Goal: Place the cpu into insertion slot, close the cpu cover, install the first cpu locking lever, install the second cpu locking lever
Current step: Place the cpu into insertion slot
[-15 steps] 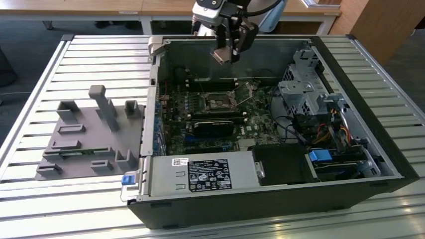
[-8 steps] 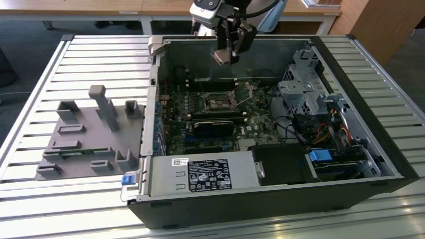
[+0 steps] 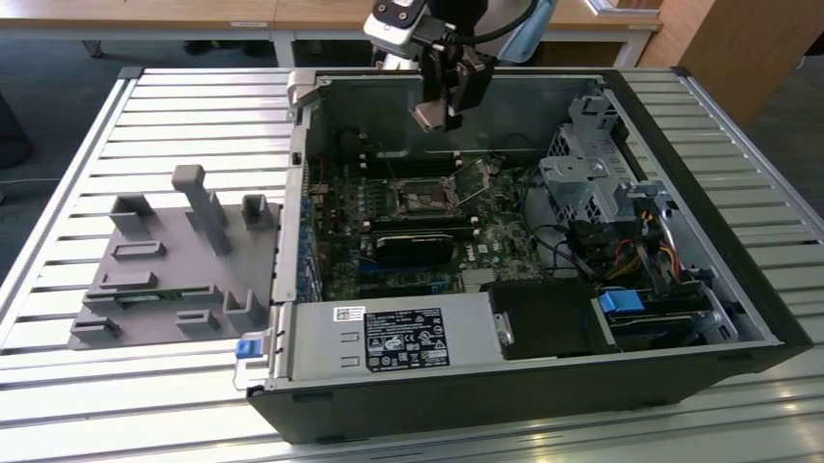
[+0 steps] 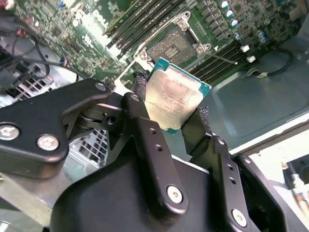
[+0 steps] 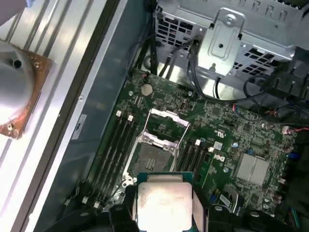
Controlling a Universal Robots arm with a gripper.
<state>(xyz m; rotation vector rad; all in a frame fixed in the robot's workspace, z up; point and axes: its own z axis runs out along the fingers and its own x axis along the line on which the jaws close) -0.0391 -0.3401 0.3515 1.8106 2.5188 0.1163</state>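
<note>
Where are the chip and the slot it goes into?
chip (image 4: 176, 99): second wrist view, middle of its metal top.
slot (image 5: 150, 161): first wrist view, middle of the open square socket.

From here the cpu shows a dull, brushed metal lid with a faint bronze tint and a glossy green rim. The gripper looks matt black, with bright steel screws. The cpu cover is bare shiny metal, and the table is ribbed satin aluminium.
</note>
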